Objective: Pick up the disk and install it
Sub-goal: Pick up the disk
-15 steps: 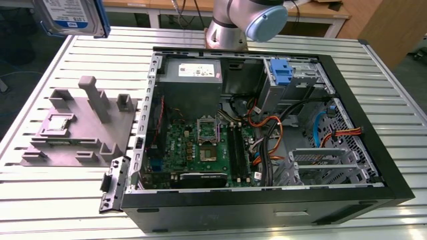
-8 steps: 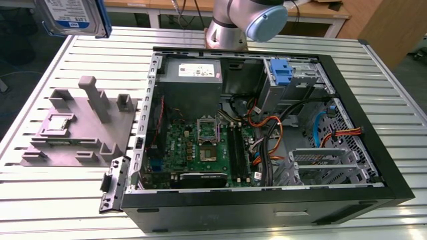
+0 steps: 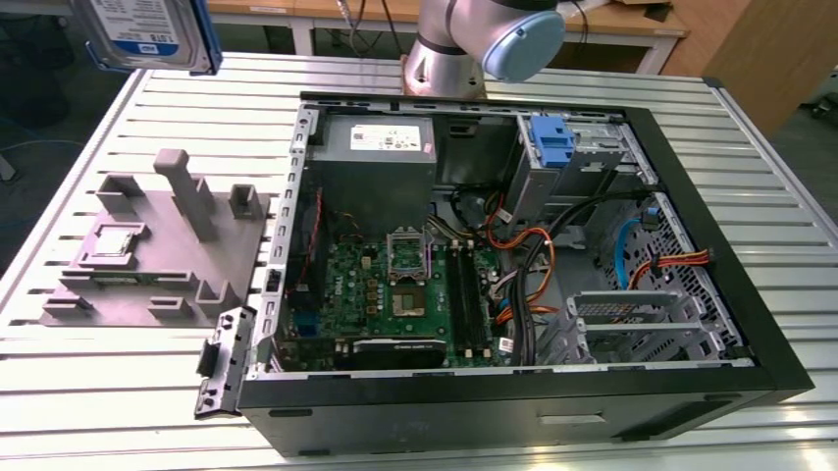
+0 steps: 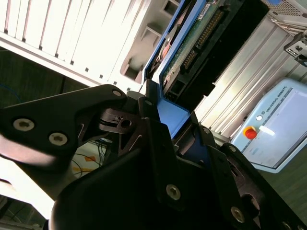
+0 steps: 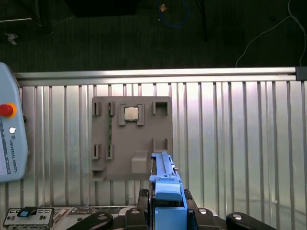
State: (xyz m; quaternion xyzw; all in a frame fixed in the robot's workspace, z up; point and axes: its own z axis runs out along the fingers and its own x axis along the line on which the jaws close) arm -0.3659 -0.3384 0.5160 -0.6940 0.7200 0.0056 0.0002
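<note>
Transfer stage: my jaws are clamped on the blue rail of the disk (image 3: 141, 29), held aloft over the slatted surface (image 3: 118, 392), apart from the open computer case (image 3: 497, 397); the next move, I judge, calls for squaring its rails to a bay.

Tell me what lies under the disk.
In the first wrist view, the disk, clamped in the gripper, hangs above the grey fixture plate on the slatted table. The plate edge directly beneath the disk is covered.
</note>
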